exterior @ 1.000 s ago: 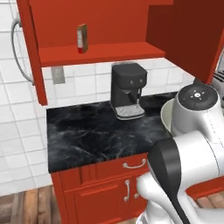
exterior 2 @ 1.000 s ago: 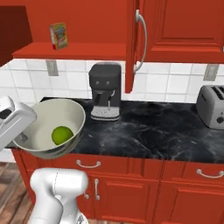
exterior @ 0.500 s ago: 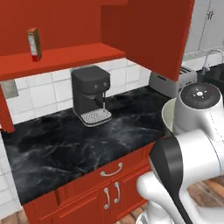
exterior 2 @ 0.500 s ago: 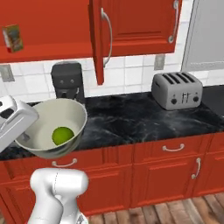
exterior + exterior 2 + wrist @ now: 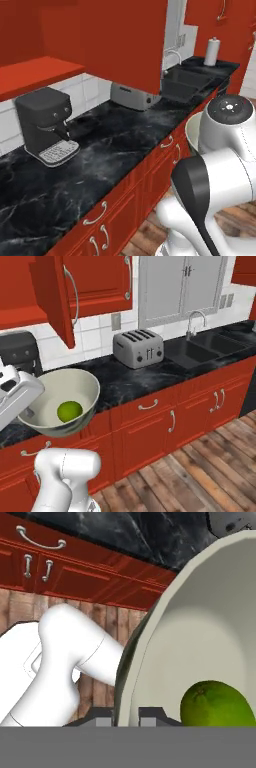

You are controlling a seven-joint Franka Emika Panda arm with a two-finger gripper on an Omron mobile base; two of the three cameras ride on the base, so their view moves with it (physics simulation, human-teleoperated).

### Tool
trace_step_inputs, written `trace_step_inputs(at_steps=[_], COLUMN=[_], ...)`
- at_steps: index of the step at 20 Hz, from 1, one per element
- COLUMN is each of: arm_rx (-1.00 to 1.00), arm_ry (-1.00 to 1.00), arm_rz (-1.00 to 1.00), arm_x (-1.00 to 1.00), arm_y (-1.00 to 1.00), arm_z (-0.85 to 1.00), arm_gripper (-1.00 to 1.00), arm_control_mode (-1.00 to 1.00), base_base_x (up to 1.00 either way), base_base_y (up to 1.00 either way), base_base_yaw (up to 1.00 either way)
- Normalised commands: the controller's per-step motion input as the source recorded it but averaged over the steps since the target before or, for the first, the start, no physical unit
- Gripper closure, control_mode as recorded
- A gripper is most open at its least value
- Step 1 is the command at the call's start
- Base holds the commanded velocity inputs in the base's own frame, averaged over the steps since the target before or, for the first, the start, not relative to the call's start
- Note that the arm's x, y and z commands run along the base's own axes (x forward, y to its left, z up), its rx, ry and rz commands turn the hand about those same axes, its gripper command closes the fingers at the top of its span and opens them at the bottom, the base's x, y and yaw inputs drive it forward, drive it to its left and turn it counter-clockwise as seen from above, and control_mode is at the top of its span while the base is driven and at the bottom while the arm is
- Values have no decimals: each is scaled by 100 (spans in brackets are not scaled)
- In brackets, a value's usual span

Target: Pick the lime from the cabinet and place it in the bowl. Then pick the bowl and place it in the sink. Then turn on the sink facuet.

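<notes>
You are carrying the bowl point(image 5: 64, 404) through the air in front of the red lower cabinets, with the lime point(image 5: 69, 411) lying inside it near the bottom. The gripper point(image 5: 126, 712) is pinched tight on the bowl's rim, one finger inside and one outside. The sink point(image 5: 207, 348) lies well off to the right along the black counter point(image 5: 135, 381), past the toaster point(image 5: 138, 348), with the faucet point(image 5: 196, 322) standing behind its left basin. To do this step well, keep the bowl level so the lime does not roll out (it sits loose), bring it over a basin, and lower it clear of the faucet before letting go. The fingertips themselves are mostly cut off at the bottom edge of the hand view, so how deep the grip reaches is hard to judge. From the left base view the white arm covers nearly all of the bowl, and the faucet's small lever is too small to make out.
</notes>
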Motion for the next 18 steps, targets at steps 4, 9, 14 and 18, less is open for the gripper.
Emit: trace_step_inputs(at_steps=[4, 9, 14, 18], arm_rx=[0, 0, 0, 0], arm_ry=[0, 0, 0, 0], arm_rz=[0, 0, 0, 0], arm_x=[0, 0, 0, 0], arm_y=[0, 0, 0, 0], arm_z=[0, 0, 0, 0], arm_gripper=[100, 100, 100, 100], arm_control_mode=[100, 100, 100, 100], base_base_x=[5, 26, 50, 72], base_base_y=[-52, -59, -55, -45], base_base_yaw=[-60, -58, -53, -47])
